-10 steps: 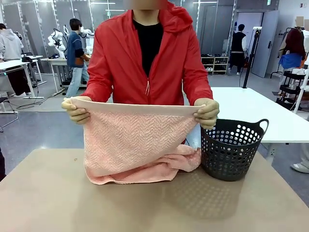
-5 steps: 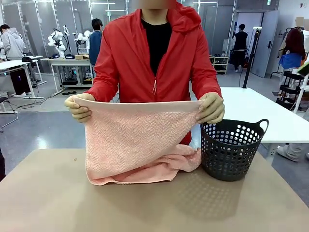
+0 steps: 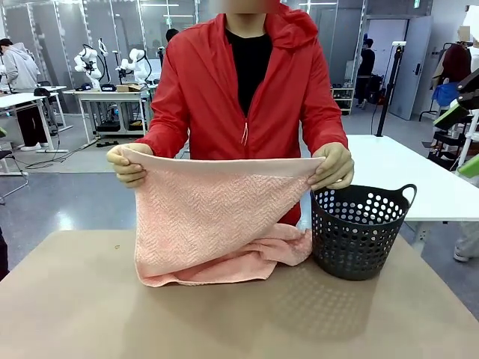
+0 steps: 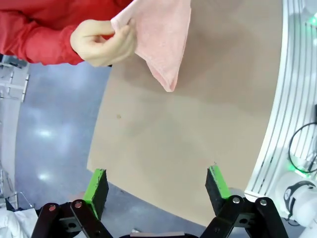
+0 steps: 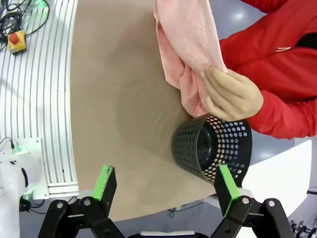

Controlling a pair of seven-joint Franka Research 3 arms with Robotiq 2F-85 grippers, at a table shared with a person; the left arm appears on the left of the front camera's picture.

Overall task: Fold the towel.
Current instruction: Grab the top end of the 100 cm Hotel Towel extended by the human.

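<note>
A person in a red jacket holds the salmon-pink towel (image 3: 213, 221) up by its pale hem band, one hand (image 3: 127, 164) at each top corner, the other hand (image 3: 335, 166) at the right. Its lower part rests bunched on the brown table (image 3: 224, 314). In the left wrist view the towel (image 4: 163, 39) hangs from a hand (image 4: 101, 42) far ahead of my left gripper (image 4: 156, 186), which is open and empty. In the right wrist view the towel (image 5: 185, 44) and a hand (image 5: 230, 94) lie well beyond my right gripper (image 5: 166, 186), also open and empty.
A dark perforated basket (image 3: 358, 228) stands on the table right of the towel, and appears as the basket (image 5: 213, 146) near the table's edge in the right wrist view. A red emergency button (image 5: 14, 39) sits off the table by the rail.
The person has shifted the hands and the towel's top edge slightly to the right. The bunched lower part stays on the table.
</note>
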